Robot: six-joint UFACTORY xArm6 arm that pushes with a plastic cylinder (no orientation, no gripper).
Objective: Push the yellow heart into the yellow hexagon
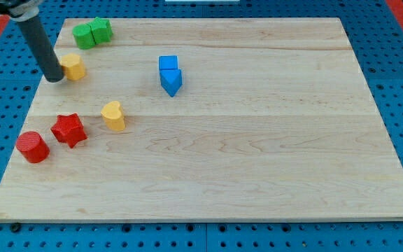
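Right now your rod's lower end, my tip [54, 79], sits at the upper left of the frame, touching or just beside the left face of the yellow hexagon [73, 66]; there is no claw here to open or close, only a plain dark rod. Your yellow heart [114, 115] lies down and to the right of the tip, at left centre, well apart from the hexagon. To push it up-left, you would likely need to come round to its lower right side first. Both yellow pieces look like smooth, matte solid blocks on the pale, grained wooden board [257, 154]. Watch the red star [69, 129] near the heart's left.
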